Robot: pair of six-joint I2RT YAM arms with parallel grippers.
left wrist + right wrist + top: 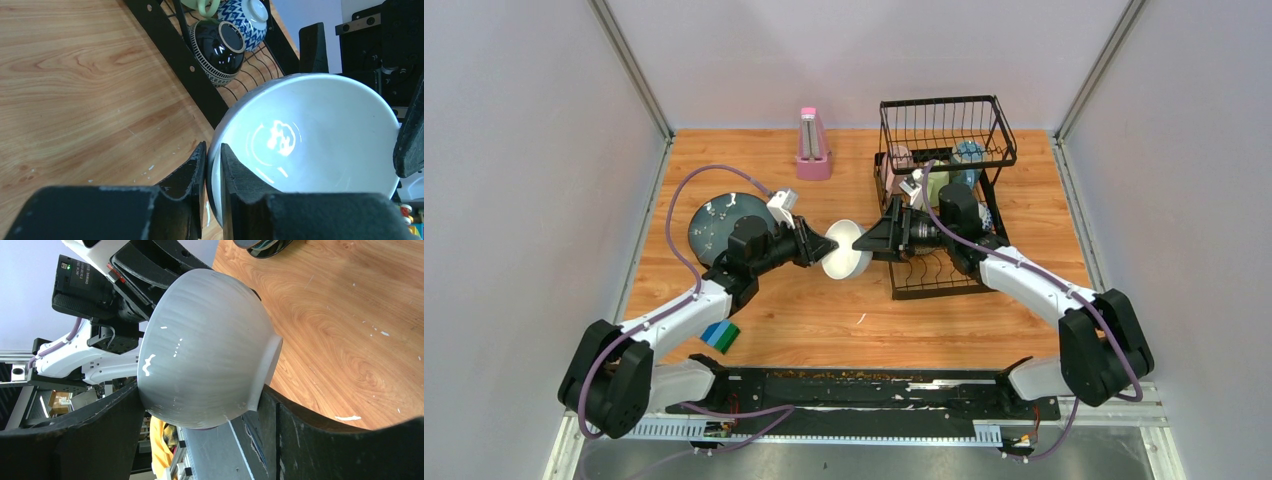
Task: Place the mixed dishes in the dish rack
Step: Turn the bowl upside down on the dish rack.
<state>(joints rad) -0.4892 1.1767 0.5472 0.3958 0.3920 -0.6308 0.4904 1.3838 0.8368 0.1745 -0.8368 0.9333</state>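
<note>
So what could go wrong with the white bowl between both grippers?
1. The left gripper pinches only the thin rim of the white bowl; if it lets go before the right gripper holds firmly, the bowl could drop.
2. The right gripper spans a smooth curved wall, so the bowl may slip.

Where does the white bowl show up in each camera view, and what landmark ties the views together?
Top external: white bowl mid-table, between left gripper and right gripper.
Left wrist: bowl lower right, its inside showing, rim pinched by the left gripper.
Right wrist: bowl centre, its outside showing, between the right gripper's fingers.
Shared landmark: the wooden table.
</note>
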